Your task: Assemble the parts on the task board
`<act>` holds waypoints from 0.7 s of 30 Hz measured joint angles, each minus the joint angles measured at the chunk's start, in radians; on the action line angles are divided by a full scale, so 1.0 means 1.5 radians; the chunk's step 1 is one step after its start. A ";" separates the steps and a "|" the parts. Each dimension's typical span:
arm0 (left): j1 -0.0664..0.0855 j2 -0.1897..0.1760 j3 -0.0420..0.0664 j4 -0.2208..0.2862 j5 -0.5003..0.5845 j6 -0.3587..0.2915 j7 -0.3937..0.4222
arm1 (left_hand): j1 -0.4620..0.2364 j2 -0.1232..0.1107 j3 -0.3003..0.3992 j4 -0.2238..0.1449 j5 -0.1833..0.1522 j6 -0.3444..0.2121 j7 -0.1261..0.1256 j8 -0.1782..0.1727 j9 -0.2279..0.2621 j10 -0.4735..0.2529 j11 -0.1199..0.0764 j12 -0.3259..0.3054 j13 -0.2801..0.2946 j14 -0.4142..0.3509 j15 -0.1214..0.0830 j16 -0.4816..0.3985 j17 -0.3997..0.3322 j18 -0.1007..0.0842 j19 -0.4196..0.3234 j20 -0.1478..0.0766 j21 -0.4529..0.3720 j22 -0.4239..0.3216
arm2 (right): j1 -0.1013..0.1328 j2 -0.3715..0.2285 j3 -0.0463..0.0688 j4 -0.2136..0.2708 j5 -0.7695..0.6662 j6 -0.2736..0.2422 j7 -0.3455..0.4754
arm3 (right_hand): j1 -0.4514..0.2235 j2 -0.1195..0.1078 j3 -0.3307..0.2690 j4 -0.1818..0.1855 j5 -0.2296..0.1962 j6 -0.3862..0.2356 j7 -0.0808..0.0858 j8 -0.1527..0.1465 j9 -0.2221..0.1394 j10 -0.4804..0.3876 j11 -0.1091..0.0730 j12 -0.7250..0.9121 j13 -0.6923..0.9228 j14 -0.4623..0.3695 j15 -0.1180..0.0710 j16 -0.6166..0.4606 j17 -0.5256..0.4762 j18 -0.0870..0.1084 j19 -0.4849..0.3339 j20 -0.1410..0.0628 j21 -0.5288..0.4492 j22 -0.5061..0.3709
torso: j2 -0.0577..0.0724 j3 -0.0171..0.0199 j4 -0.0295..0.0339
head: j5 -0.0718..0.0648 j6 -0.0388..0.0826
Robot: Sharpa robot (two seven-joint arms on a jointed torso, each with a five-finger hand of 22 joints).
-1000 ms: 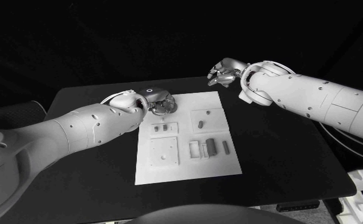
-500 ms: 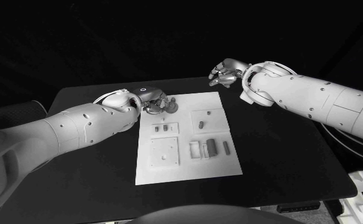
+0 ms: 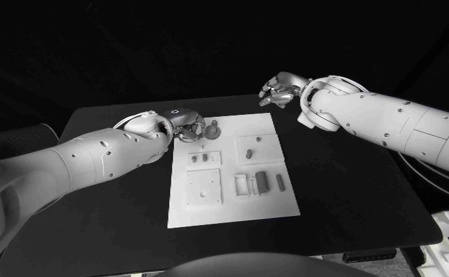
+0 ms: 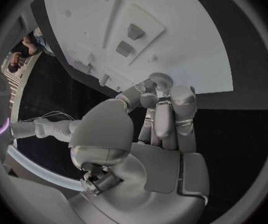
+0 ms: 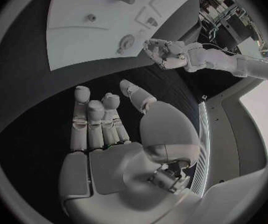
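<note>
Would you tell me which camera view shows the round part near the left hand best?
The right wrist view: the round part lies unobstructed on the task board beside the left hand. The head view shows it smaller; in the left wrist view fingers partly cover it.

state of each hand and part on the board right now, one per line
left hand: at the task board's far left corner, fingers beside a round part
right hand: open, raised beyond the board's far right corner
task board: flat on the table
small parts: lying in the board's recesses

one task board (image 3: pixel 229 209), two hands, several small parts
</note>
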 measured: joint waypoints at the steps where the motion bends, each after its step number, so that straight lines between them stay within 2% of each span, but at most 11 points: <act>1: 0.000 0.000 0.000 0.000 0.000 0.001 0.000 | 0.000 0.000 0.000 0.000 0.000 0.000 0.000 0.000 0.000 0.000 0.000 0.000 0.000 0.000 0.000 0.000 0.000 0.000 0.000 0.000 0.000 0.000 | 0.000 0.000 0.000 0.000 0.000 0.000 0.000 | 0.000 0.000 0.000 0.000 0.000 0.000 0.000 0.000 0.000 0.000 0.000 0.000 0.000 0.000 0.000 0.000 0.000 0.000 0.000 0.000 0.000 0.000 | 0.000 0.0001 -0.0001 | 0.000 0.000; 6: -0.001 -0.001 -0.002 0.004 0.002 0.003 0.000 | 0.000 0.000 0.000 0.000 0.000 0.002 0.000 0.000 0.001 0.000 0.002 0.000 0.000 0.000 0.000 0.000 0.000 0.000 0.001 0.001 0.000 0.000 | 0.000 0.000 0.000 0.000 0.000 0.000 0.000 | 0.000 0.000 0.000 0.000 0.000 0.000 0.000 0.000 0.000 0.000 0.000 0.000 0.000 0.000 0.000 0.000 0.000 0.000 0.000 0.000 0.000 0.000 | 0.000 0.0003 -0.0002 | 0.001 0.000; 21: -0.002 -0.004 -0.013 0.005 0.004 0.012 0.000 | 0.000 0.000 0.002 0.002 0.000 0.002 -0.001 -0.002 0.002 -0.001 0.003 0.000 0.001 0.000 0.000 0.000 0.000 0.000 0.001 0.001 0.000 0.000 | 0.000 -0.001 0.000 0.001 0.000 0.000 0.000 | 0.000 0.000 0.000 0.000 0.000 0.000 0.000 0.000 0.000 0.001 -0.001 0.000 -0.001 -0.002 -0.001 0.000 -0.001 0.000 0.002 -0.002 0.000 0.000 | 0.000 0.0003 -0.0003 | 0.002 0.000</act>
